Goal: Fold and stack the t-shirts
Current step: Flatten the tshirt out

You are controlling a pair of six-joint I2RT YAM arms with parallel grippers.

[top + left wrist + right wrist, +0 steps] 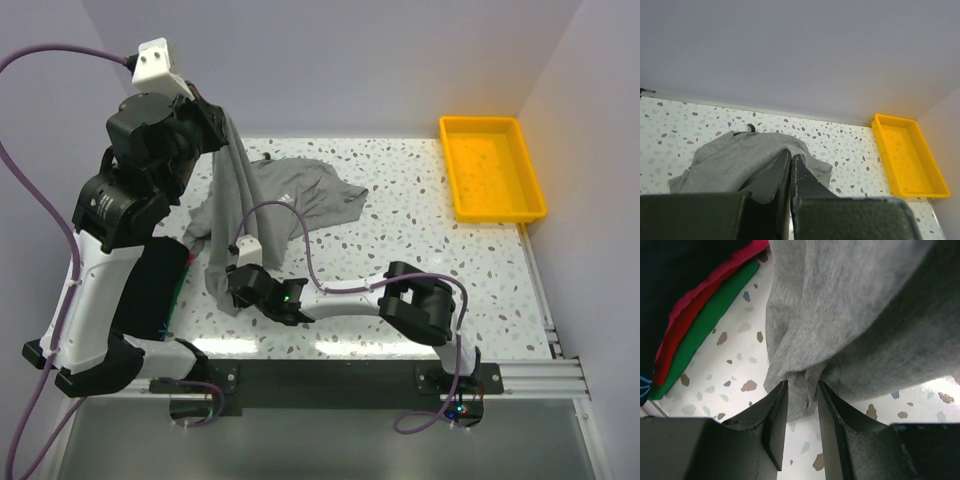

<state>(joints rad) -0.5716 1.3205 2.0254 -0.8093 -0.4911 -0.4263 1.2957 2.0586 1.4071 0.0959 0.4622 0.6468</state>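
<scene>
The heather-grey t-shirt (300, 200) hangs from my left gripper (222, 118), which is raised high at the back left and shut on a fold of it (791, 152). The rest of the grey t-shirt (730, 160) trails down onto the speckled table. My right gripper (230, 288) sits low near the shirt's bottom corner. Its jaws (802, 385) are partly open around a bunched bit of the grey t-shirt (850, 315). Left of it lies a folded stack: a black t-shirt (160, 285) on top, with red (705, 295) and green (715, 315) layers under it.
A yellow plastic tray (492, 165) stands at the back right corner, also visible in the left wrist view (907, 155). White walls close the table at the back and sides. Purple cables loop over both arms.
</scene>
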